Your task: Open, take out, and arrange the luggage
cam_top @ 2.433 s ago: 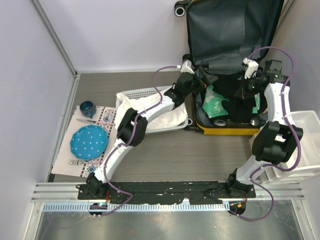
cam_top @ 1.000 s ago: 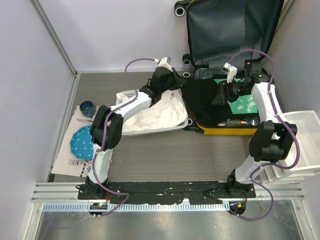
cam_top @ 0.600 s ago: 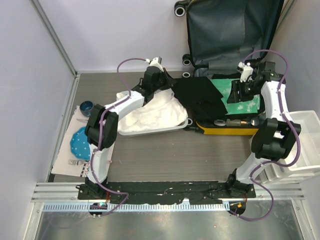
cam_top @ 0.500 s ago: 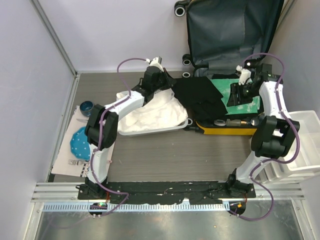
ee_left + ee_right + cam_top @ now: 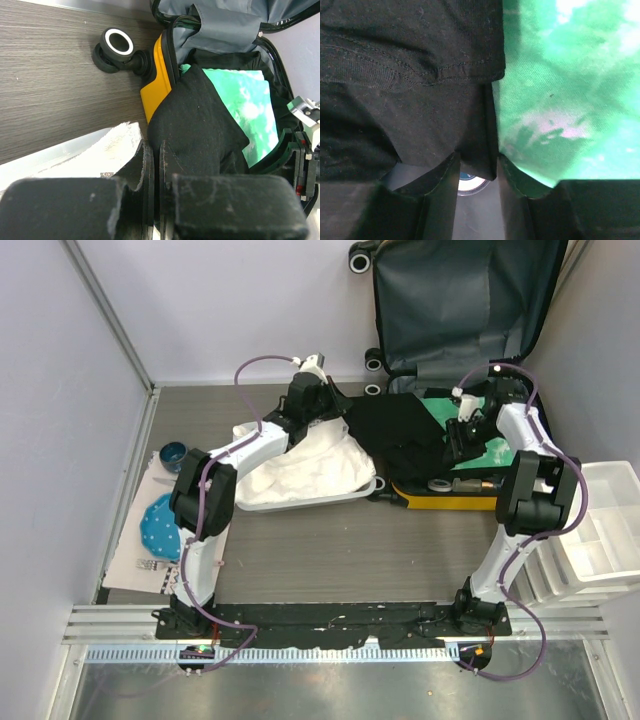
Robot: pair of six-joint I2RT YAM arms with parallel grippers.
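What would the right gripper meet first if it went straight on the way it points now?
The black garment: its edge hangs between the open fingers of the right gripper. The green cloth lies just beside; depth is unclear.

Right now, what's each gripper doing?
Left gripper: closed on the black garment.
Right gripper: jaws around a fold of that garment; grip cannot be told.

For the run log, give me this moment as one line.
left gripper: shut on black garment | right gripper: astride black garment fold in luggage, grip unclear | luggage: open, green garment inside
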